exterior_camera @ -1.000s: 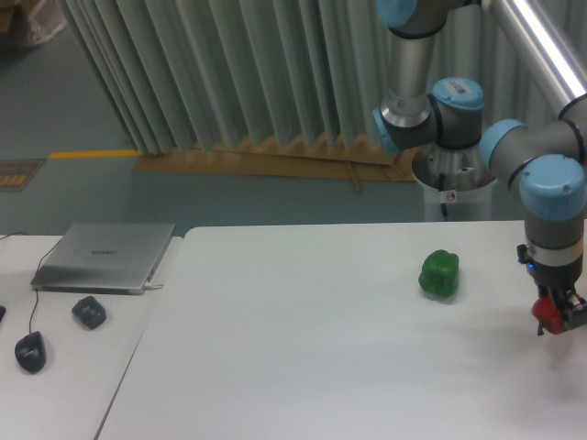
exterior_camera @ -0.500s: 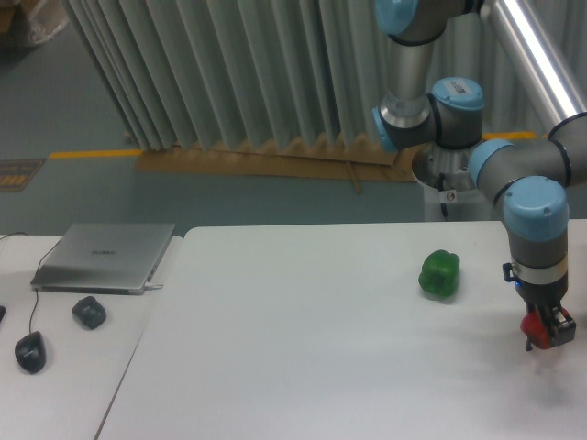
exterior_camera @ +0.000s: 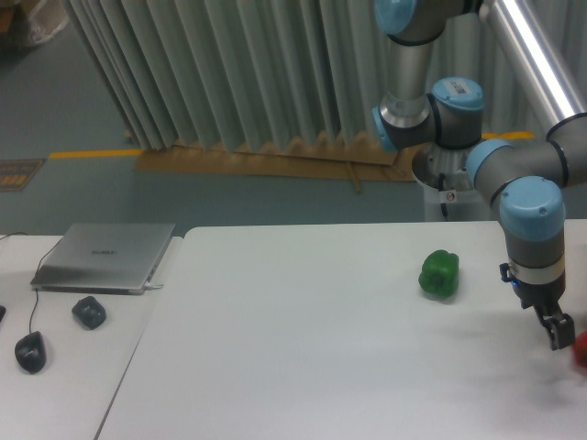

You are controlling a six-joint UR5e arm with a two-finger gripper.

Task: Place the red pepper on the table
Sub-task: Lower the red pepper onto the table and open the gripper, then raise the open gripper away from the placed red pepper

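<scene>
A: Red pepper (exterior_camera: 581,351) is moving away, just to the right of the end effector (exterior_camera: 559,332) and a touch lower in the frame, at the very edge of view. Only a blurred red sliver of it shows, so no long axis can be read.

B: And the end effector, is it gripping anything?

A: No. Nothing red sits between the fingers; they hang just beside the pepper, apart from it. They stand wide open.

B: What else is near?

A: 1 green pepper (exterior_camera: 439,273) lies to the left of the end effector and farther back, well apart.

B: So what is left to do?

A: I judge the release done; a withdrawal should go up or left, away from the pepper on the right.
</scene>
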